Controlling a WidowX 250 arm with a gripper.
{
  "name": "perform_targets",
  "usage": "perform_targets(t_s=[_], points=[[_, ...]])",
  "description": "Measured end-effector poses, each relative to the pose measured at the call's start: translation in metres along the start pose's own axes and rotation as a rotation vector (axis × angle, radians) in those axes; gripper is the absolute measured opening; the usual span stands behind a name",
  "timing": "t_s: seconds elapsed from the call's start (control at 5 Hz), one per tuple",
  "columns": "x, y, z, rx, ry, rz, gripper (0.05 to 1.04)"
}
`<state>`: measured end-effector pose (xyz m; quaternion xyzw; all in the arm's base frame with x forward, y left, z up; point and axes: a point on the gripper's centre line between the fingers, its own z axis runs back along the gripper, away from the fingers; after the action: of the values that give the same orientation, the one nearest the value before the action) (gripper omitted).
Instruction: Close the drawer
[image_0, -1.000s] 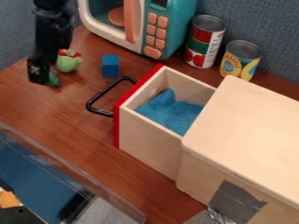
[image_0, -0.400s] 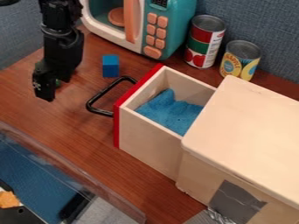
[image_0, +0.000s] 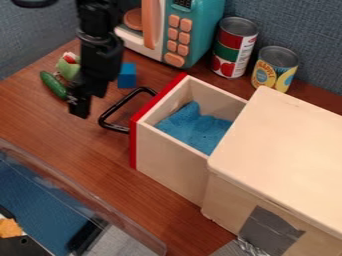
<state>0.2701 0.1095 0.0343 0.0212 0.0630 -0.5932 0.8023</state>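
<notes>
Drawer (image_0: 170, 162) hangs open beyond a clear plastic wall (image_0: 73, 192) that slants across the near left corner of the wooden table (image_0: 73, 140). From where I stand, a grey tape patch (image_0: 267, 230) marks the near side of the pale wooden box (image_0: 280, 150), the drawer jutting from its left end with a crumpled blue material (image_0: 194, 129) inside. Its red front (image_0: 133, 145) bears a black handle (image_0: 119, 105). Just left of that handle hangs the black gripper (image_0: 79, 109); whether it is spread or pressed together, this onlooker cannot tell. Behind it lie a toy cucumber (image_0: 53, 84) and a green-and-red toy (image_0: 67, 69), with a blue block (image_0: 127, 76) to the right. Farther back stand a yellow-labelled can (image_0: 274, 70), a red-and-green can (image_0: 232, 50) and a teal toy microwave (image_0: 190, 30), before a blue-grey wall (image_0: 294, 20).
</notes>
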Motion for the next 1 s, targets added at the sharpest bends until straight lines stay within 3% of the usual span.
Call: perform_targets(t_s=[0.4,0.6,0.8,1.0], points=[[0.026,-0.002,-0.024,-0.013,0.052,0.023,1.000],[0.037,-0.011,-0.026,-0.020,0.051,0.015,1.001],[0.059,-0.030,-0.022,-0.059,0.014,-0.026,0.999],[0.078,-0.042,-0.019,-0.062,-0.016,-0.051,0.999]])
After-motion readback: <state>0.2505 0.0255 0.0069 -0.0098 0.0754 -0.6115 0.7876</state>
